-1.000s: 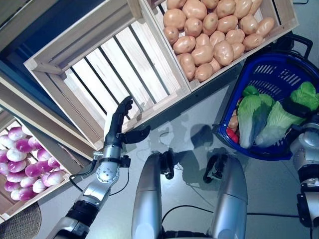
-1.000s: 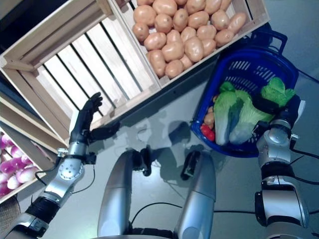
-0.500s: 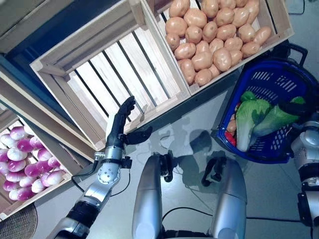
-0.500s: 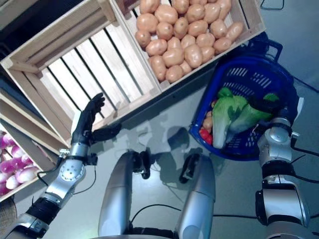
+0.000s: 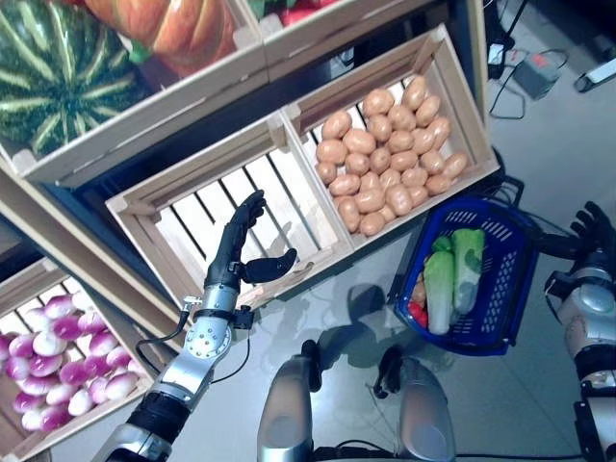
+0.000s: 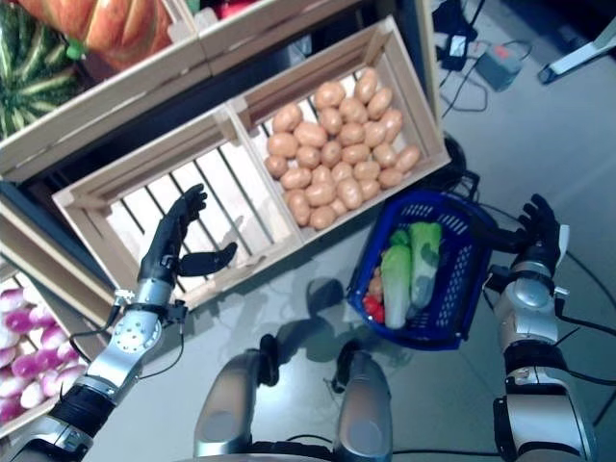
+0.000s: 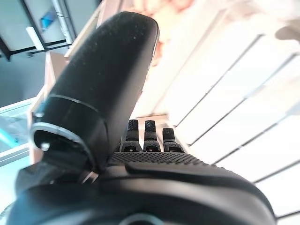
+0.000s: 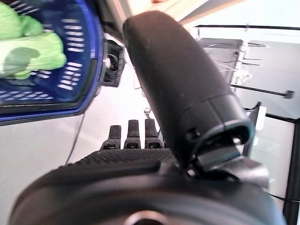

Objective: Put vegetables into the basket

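Two leafy green vegetables [image 5: 452, 277] lie lengthwise in the blue basket [image 5: 502, 289] at right of centre, with small red and tan items [image 5: 418, 306] beside them that I cannot identify. My right hand [image 6: 537, 229] sits just right of the basket rim, fingers straight and released, holding nothing; half a second ago it was over the basket with a green vegetable under it. My left hand [image 5: 238, 243] is raised at centre left, fingers straight and thumb spread, over the front edge of the empty slatted crate [image 5: 212, 207], as before. A potato crate [image 5: 390, 164] fills upper centre. Cut off at the edges: a striped melon [image 5: 53, 67] and orange pumpkin [image 5: 168, 24] at upper left, a crate of purple-white bulbs [image 5: 63, 356] at lower left. The whole view has pulled back since the earlier frames, so crates and basket show smaller.
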### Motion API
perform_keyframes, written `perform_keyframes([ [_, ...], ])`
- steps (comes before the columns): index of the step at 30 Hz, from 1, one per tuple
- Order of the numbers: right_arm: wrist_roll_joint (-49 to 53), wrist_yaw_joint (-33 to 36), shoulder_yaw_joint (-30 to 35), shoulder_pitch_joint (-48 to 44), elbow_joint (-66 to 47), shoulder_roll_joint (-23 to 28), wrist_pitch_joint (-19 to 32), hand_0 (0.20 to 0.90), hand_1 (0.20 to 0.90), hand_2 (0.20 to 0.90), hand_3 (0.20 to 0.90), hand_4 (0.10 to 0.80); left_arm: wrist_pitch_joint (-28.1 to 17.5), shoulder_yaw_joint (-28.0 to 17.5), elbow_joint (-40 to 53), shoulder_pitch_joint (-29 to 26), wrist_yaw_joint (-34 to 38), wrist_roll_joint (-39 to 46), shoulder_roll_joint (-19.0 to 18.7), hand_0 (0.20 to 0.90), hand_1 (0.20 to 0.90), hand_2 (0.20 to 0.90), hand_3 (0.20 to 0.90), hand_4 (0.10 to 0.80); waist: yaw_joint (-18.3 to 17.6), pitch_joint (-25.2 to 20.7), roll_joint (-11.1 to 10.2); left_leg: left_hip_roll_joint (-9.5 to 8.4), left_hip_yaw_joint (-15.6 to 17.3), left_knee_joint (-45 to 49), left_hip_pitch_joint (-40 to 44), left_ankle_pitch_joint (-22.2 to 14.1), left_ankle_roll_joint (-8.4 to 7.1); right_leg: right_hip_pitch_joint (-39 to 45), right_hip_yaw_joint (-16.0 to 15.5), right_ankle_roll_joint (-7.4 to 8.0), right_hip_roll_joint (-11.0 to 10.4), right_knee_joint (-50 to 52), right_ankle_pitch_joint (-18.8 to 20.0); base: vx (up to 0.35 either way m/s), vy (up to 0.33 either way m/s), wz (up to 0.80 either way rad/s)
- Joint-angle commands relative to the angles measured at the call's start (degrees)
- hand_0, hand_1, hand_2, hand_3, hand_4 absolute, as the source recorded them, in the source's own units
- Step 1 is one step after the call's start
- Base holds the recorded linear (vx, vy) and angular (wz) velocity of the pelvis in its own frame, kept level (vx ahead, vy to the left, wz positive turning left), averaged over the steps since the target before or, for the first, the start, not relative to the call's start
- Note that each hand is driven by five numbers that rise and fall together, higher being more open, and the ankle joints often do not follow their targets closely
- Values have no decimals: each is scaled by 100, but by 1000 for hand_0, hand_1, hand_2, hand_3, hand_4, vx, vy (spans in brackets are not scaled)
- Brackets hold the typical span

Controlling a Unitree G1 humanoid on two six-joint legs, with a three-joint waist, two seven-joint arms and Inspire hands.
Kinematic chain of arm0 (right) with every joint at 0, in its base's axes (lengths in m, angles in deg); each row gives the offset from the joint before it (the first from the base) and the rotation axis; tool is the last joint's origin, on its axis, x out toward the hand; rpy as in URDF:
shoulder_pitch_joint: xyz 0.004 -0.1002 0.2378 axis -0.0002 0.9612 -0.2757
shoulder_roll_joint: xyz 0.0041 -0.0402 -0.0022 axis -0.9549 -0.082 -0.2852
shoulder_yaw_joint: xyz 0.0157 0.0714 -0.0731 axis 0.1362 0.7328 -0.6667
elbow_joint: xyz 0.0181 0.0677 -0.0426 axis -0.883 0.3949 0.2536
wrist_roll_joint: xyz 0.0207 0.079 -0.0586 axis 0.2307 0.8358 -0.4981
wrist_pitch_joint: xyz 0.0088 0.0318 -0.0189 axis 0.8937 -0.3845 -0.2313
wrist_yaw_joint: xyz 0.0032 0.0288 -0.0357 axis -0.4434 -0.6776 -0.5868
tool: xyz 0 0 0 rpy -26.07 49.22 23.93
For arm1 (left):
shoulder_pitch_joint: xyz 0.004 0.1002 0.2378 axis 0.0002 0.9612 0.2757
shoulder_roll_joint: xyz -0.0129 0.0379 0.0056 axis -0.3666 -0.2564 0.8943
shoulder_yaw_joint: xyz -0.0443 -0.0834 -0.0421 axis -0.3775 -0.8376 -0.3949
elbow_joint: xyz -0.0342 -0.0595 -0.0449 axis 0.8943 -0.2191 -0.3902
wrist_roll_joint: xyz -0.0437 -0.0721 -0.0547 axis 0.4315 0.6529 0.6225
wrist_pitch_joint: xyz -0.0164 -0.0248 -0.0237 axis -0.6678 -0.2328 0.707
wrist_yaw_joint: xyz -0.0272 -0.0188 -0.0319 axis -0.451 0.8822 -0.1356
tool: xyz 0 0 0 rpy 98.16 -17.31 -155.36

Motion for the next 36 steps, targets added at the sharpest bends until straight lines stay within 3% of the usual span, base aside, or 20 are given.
perform_keyframes([
  [1, 39, -180, -91, 288, -284, -141, 639, 900, 900, 900, 900, 800, -312, -252, 76, 248, -51, -210, 56, 900, 900, 900, 900, 800, 25, -1255, -299, -317, 224, -476, 569, -454, 186, 1008, 103, 0, 272, -1526, 287, 97, 16, -5],
  [7, 399, -350, -265, 983, -531, -1032, 1024, 900, 900, 900, 900, 800, -365, -84, -391, 477, 8, -491, 425, 900, 900, 900, 900, 800, -33, -1600, -323, -403, 284, -1473, 1226, -146, 189, 1530, 222, 75, 434, -2317, 592, 24, 31, 4],
  [13, 78, -217, -1051, 1834, -1429, -2233, 1332, 900, 900, 900, 900, 800, -234, -59, -1377, 740, 262, -698, 1017, 900, 900, 900, 900, 800, -242, -1817, -264, -464, 388, -2288, 1776, 128, 158, 1908, 388, 118, 584, -2984, 862, 4, 34, -3],
  [18, -480, -478, -1509, 2169, -1550, -2505, 1230, 900, 900, 900, 900, 800, -155, -156, -2381, 801, 504, -957, 1465, 900, 900, 900, 900, 800, -383, -1891, -220, -505, 471, -2382, 1878, 144, 163, 1961, 461, 137, 596, -3048, 886, -7, 51, -9],
  [22, -944, -754, -1835, 2414, -1426, -2586, 1292, 900, 900, 900, 900, 800, -361, -284, -2979, 889, 601, -1019, 1640, 900, 900, 900, 900, 800, -431, -1901, -199, -537, 483, -2382, 1932, 122, 181, 2022, 432, 149, 581, -3048, 858, 24, 35, -4],
  [27, -1181, -863, -2045, 2513, -1243, -2629, 1716, 900, 900, 900, 900, 800, -587, -276, -3376, 930, 434, -1113, 1760, 900, 900, 900, 900, 800, -409, -1875, -175, -583, 405, -2382, 1906, 106, 202, 2026, 407, 154, 566, -3048, 841, 0, 0, 0],
  [32, -1769, -899, -2401, 2385, -1355, -2581, 2081, 900, 900, 900, 900, 800, -284, -162, -3757, 930, 204, -945, 1896, 900, 900, 900, 900, 800, -326, -1824, -155, -632, 229, -2382, 1841, 117, 206, 2015, 327, 164, 538, -3048, 822, 4, 4, 2],
  [36, -2009, -702, -2649, 2197, -1342, -2515, 2098, 900, 900, 900, 900, 800, -74, -211, -4094, 899, 92, -720, 2009, 900, 900, 900, 900, 800, -232, -1832, -178, -653, 110, -2382, 1810, 113, 212, 2032, 270, 166, 516, -3048, 798, 22, 8, 11],
])
